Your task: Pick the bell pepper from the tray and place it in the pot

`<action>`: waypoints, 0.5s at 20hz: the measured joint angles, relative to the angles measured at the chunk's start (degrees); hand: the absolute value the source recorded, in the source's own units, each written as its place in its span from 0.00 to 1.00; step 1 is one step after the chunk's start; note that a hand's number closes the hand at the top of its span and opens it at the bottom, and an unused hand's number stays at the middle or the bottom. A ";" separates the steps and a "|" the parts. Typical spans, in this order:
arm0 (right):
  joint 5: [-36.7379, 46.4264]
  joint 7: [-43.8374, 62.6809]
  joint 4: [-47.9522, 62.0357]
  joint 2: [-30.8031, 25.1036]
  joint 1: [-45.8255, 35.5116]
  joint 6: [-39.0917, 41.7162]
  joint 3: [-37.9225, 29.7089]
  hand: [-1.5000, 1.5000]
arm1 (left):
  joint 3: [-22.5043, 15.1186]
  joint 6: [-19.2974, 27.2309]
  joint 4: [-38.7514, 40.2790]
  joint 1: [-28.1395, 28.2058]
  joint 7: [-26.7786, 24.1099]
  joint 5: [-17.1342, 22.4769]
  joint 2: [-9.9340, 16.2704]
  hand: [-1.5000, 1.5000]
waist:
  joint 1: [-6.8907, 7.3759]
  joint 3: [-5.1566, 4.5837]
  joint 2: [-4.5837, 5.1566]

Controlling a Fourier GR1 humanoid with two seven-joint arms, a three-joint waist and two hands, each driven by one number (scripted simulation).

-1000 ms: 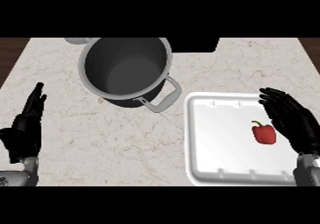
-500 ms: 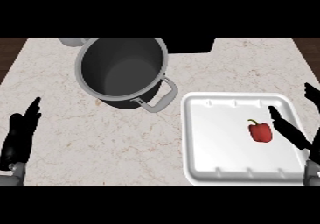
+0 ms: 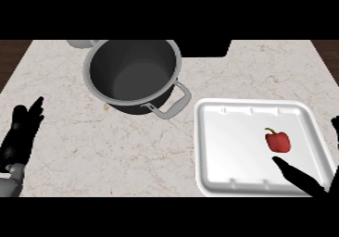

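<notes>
Black right hand (image 3: 305, 181) (fingers straight) hovers beside the bell pepper (image 3: 278, 141).

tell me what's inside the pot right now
Nothing shows inside the pot: only its bare grey bottom and inner wall. The bell pepper lies on the white tray. The counter under the pot is bare.

The table (image 3: 117, 139) looks like pale veined marble, smooth and matt. The pot (image 3: 134, 74) is grey brushed metal with a dull sheen. The tray (image 3: 227, 139) is white, foam-like plastic. The pepper (image 3: 278, 141) has glossy red skin.
</notes>
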 measured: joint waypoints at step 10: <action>9.60 30.52 -15.02 -7.49 2.72 28.38 4.33 0.00 | 0.52 -1.51 -1.07 -0.95 2.29 0.07 0.70 0.50 | 0.90 -0.05 0.21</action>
